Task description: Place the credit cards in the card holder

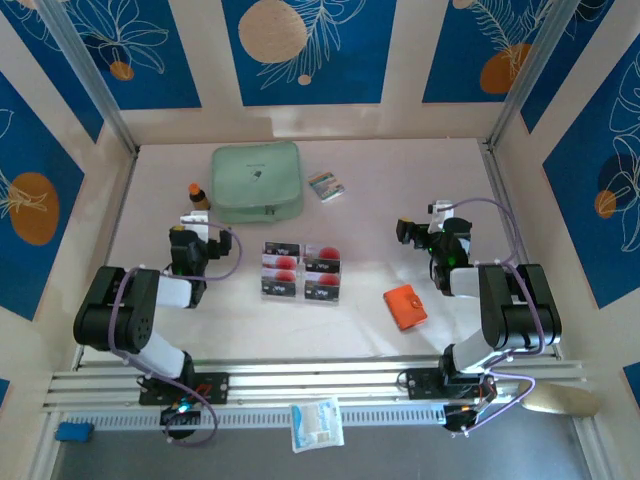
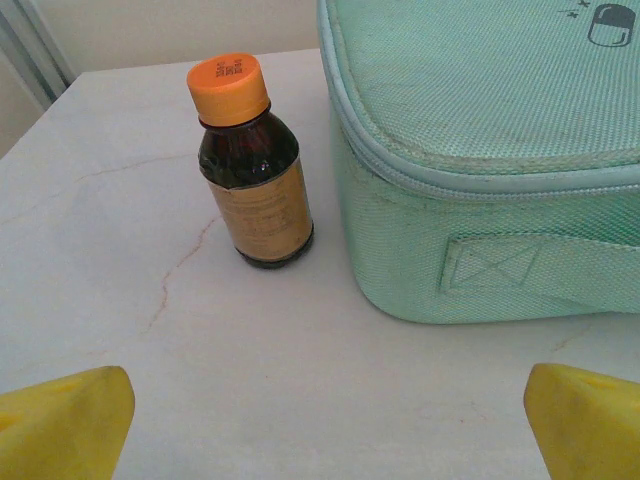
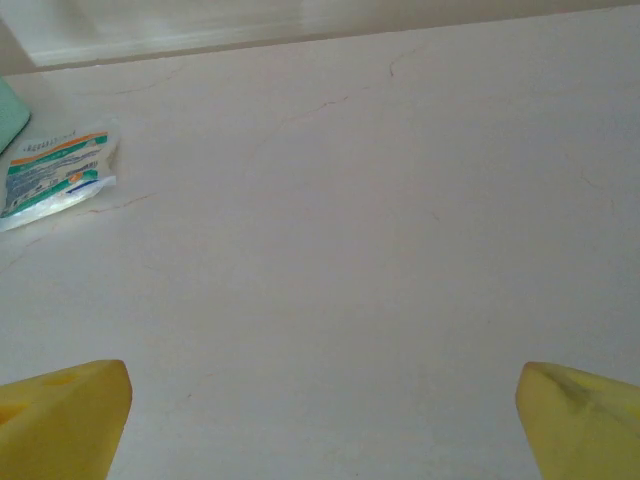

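From overhead I see a pale table (image 1: 420, 180) walled in by blue and cream panels, with my two arms bolted at the near edge.

The four cards (image 1: 301, 270), white and black with a red circle on each, lie flat in a two-by-two block near the middle of the table, between the arms. The card holder (image 1: 406, 306), a small orange-red wallet, lies closed on the table to the right of the cards and apart from them, close to the right arm's base. Nothing touches either.

The left gripper (image 1: 197, 222) sits left of the cards, pointing toward the far side. Through its wrist camera, the left gripper (image 2: 320, 430) has its yellow fingers (image 2: 65, 420) spread wide at the bottom corners, grasping nothing. Ahead of it stands a small brown bottle (image 2: 250, 175) with an orange cap, upright, just beside a mint-green zip pouch (image 2: 480, 150).

The right gripper (image 1: 425, 222) is at the right of the table, beyond the card holder. Its wrist camera shows the right gripper (image 3: 320, 425) with fingers (image 3: 60, 415) likewise released and wide apart over bare tabletop. A small striped packet (image 3: 55, 170) lies at the left edge of that view.

Overhead, the packet (image 1: 326, 186) rests just right of the pouch (image 1: 256, 182), and the bottle (image 1: 199, 195) stands at the pouch's left side.
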`<action>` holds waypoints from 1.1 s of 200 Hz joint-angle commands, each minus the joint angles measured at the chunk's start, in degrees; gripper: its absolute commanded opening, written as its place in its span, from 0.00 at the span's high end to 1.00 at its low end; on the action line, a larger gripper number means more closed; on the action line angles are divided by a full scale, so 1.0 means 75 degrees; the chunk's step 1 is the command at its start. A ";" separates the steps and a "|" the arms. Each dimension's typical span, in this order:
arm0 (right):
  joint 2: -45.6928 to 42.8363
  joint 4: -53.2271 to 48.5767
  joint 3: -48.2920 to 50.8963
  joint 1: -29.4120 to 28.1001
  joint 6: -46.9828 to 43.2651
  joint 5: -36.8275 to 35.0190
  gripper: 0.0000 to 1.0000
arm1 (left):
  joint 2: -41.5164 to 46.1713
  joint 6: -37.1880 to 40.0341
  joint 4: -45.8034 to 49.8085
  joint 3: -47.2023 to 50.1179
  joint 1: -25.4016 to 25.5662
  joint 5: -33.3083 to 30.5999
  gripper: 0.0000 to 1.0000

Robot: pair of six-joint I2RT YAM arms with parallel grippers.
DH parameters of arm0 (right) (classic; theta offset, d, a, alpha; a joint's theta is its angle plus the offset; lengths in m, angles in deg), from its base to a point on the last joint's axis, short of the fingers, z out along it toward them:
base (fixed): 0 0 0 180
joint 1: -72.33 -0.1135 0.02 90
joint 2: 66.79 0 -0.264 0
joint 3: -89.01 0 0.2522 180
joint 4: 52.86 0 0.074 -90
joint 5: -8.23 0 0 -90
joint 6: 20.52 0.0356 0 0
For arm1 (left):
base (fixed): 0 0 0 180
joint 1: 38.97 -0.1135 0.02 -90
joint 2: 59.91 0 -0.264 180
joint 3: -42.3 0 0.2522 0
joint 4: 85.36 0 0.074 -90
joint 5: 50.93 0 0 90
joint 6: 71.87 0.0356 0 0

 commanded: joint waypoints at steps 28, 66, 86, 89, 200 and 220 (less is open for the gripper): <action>-0.0008 0.0162 0.0071 -0.0017 -0.0081 -0.0018 0.01 | -0.0028 0.0134 -0.0269 0.0045 -0.0054 0.0138 0.00; -0.0007 0.0156 0.0071 -0.0021 -0.0080 -0.0018 0.01 | -0.0020 0.0133 -0.0268 0.0050 -0.0056 0.0141 0.00; -0.0009 0.0162 0.0072 -0.0014 -0.0080 -0.0018 0.01 | -0.0024 0.0134 -0.0268 0.0045 -0.0049 0.0141 0.00; -0.0007 0.0162 0.0072 -0.0013 -0.0082 -0.0027 0.01 | -0.0026 0.0134 -0.0268 0.0045 -0.0048 0.0138 0.00; 0.0016 0.0071 0.0009 0.0032 -0.0045 0.0064 0.01 | -0.0050 0.0106 -0.0099 -0.0054 -0.0067 0.0170 0.00; 0.0027 0.0046 0.0001 0.0039 -0.0035 0.0088 0.01 | -0.0041 0.0105 -0.0106 -0.0049 -0.0075 0.0164 0.00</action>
